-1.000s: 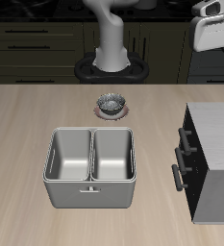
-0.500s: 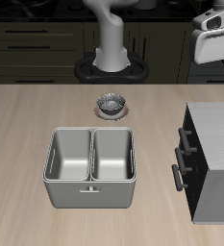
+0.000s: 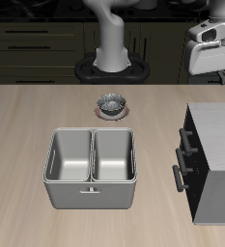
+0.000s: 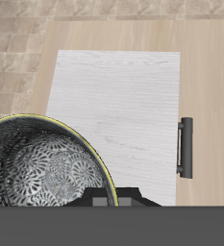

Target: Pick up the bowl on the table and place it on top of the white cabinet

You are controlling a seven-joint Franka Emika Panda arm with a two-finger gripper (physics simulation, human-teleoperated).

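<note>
The bowl, grey speckled with a dark mottled inside, fills the lower left of the wrist view close up. My gripper is shut on its rim. Beneath the bowl lies the pale top of the white cabinet, with a black bar handle at its edge. In the exterior view my gripper hangs high above the back of the white cabinet, which stands on the beige table. The bowl itself is hard to make out there.
A similar bowl rests on a reddish disc near the robot's base. A grey two-compartment basin sits mid-table, nearer the front edge. Dark cupboards line the back.
My gripper with the bowl has come down slightly and shifted over the cabinet's back part. Nothing on the table has moved.
</note>
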